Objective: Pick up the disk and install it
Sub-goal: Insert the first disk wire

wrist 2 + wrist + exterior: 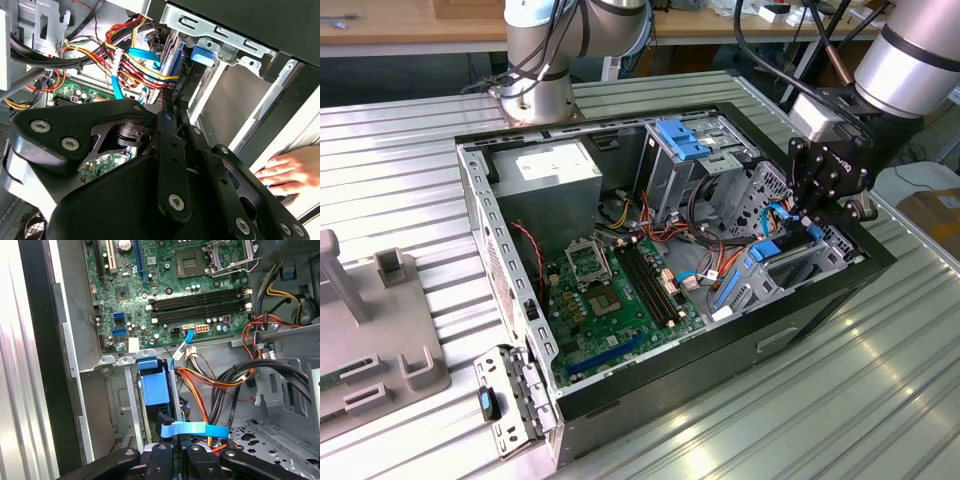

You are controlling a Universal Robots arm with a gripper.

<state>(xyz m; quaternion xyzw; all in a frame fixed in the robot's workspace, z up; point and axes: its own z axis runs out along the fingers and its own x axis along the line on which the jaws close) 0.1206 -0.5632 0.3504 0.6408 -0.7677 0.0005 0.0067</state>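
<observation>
End effector (pixel 827 212) hangs inside the open computer case (pixel 470 190); whether it grips cannot be told. First wrist view shows the blue-bracketed disk (pixel 154 390) seated upright in its bay; second wrist view catches a hand (pixel 290 172).

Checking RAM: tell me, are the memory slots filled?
No. In the first wrist view the memory slots on the motherboard lie bare.

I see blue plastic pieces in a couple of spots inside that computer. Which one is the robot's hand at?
The blue-framed disk at the exterior view's right, directly under the hand. The other blue bracket sits on the far drive cage, away from it.
</observation>
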